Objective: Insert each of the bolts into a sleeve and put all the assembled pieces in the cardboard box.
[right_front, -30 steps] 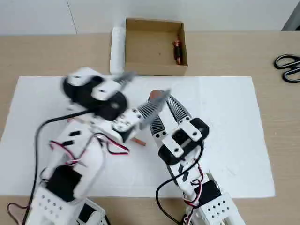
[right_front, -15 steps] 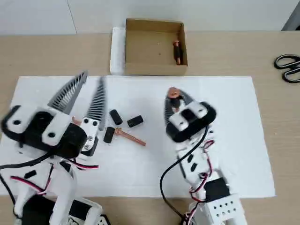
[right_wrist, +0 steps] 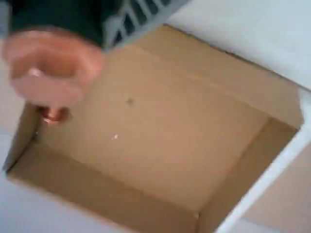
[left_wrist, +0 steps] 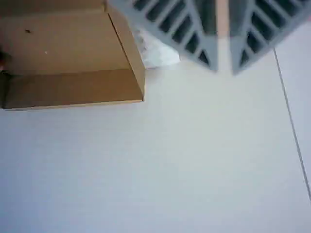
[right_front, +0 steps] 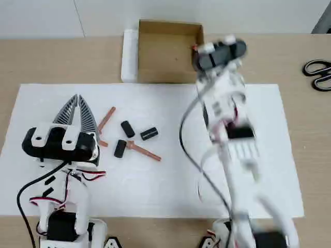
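Bolts [right_front: 106, 120] and sleeves [right_front: 127, 128] are lying centre-left, cardboard box [right_front: 165, 51] sitting top centre, right arm [right_front: 222, 98] stretching over it | left gripper [left_wrist: 223, 68] hanging nearly closed, empty, upper right | right gripper [right_wrist: 60, 51] clamping a bolt [right_wrist: 51, 73], upper left, above the box.

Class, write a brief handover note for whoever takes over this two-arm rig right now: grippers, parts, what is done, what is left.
Left gripper: shut, empty, over the left part of the white paper.
Right gripper: shut on a copper bolt, above the cardboard box; whether it is sleeved is unclear.
Done: one copper piece lies in the box.
To do: release the held bolt; three loose bolts and three black sleeves lie unassembled on the paper.
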You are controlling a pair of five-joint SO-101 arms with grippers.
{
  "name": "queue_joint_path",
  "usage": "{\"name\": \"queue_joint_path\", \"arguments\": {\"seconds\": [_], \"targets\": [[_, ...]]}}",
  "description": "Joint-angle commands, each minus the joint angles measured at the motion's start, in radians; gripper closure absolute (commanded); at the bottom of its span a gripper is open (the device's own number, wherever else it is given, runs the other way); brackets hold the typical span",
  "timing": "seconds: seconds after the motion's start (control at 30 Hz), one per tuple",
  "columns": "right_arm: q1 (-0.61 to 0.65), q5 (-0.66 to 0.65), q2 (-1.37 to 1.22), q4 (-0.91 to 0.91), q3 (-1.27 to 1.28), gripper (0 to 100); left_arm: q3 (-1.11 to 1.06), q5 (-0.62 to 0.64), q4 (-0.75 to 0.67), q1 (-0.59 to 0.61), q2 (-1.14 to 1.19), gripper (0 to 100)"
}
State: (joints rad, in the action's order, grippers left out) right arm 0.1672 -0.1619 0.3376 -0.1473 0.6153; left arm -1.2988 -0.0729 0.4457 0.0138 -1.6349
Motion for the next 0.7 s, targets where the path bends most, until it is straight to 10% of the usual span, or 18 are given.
{"name": "queue_joint_path", "arguments": {"seconds": [0.0,0.67], "targets": [[0.019,0.011,-0.314,0.093,-0.365,99.5,-0.001,0.0,-0.028,0.005,-0.018,99],[0.147,0.011,-1.33,0.282,-1.419,99.5,-0.001,0.0,-0.028,0.009,-0.018,99]]}}
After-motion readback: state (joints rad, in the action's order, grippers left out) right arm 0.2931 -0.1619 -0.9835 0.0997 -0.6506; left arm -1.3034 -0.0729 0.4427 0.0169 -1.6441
